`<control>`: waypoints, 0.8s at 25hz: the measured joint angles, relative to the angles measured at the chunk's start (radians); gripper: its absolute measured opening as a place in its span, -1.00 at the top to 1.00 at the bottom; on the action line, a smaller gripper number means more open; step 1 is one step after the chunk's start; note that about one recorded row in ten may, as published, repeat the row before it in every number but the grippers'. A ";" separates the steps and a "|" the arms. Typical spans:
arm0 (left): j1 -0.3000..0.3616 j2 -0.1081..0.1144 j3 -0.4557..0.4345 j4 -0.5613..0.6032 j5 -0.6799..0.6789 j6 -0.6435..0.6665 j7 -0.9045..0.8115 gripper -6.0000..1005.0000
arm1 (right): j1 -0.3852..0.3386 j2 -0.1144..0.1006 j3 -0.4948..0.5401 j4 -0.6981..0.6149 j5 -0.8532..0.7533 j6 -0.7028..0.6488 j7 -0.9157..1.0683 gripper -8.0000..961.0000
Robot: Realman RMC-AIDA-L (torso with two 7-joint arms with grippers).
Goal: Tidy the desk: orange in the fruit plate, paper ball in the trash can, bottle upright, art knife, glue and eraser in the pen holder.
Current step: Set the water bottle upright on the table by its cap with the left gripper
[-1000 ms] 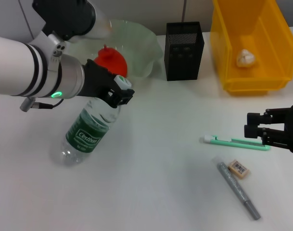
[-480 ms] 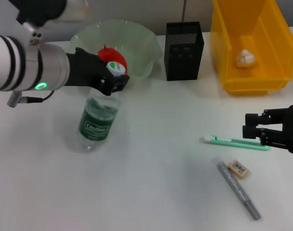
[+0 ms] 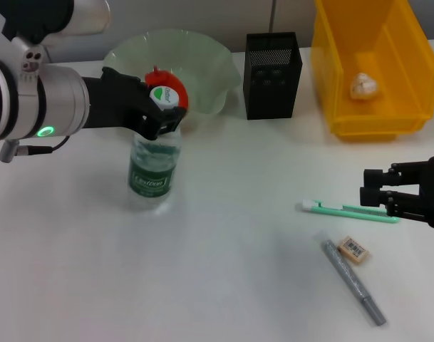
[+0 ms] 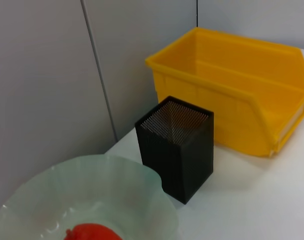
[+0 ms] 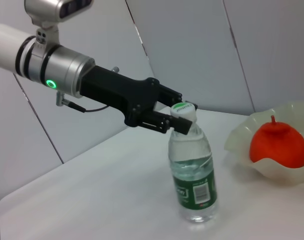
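Note:
The clear bottle [image 3: 152, 173] with a green label stands upright on the white table, and my left gripper [image 3: 162, 115] is shut on its neck under the white cap; the right wrist view shows this same bottle [image 5: 193, 176] and left gripper [image 5: 177, 121]. Behind it the orange [image 3: 171, 87] lies in the pale green fruit plate [image 3: 206, 60]. The paper ball [image 3: 364, 85] rests inside the yellow trash can [image 3: 370, 117]. The black mesh pen holder [image 3: 272, 75] stands between plate and bin. My right gripper [image 3: 372, 187] hovers open at the right over the green art knife [image 3: 345, 209]. Near it lie the eraser [image 3: 354, 250] and grey glue stick [image 3: 353, 282].
In the left wrist view the pen holder [image 4: 177, 146], trash can [image 4: 231, 112], fruit plate [image 4: 94, 197] and the top of the orange [image 4: 92, 233] sit against a grey wall. White tabletop [image 3: 238, 285] spreads across the front and middle.
My left gripper has raised the bottle from a steep lean to upright and drawn it a little toward the fruit plate. The right gripper has stayed where it was.

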 joint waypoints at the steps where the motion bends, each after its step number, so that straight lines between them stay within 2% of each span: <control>1: 0.003 0.000 0.000 0.006 -0.001 0.000 0.000 0.12 | 0.000 0.000 0.000 0.000 0.000 0.000 0.000 0.22; 20: 0.043 0.000 -0.026 0.011 -0.013 -0.004 0.026 0.11 | 0.002 0.003 0.004 0.001 0.006 -0.012 0.000 0.22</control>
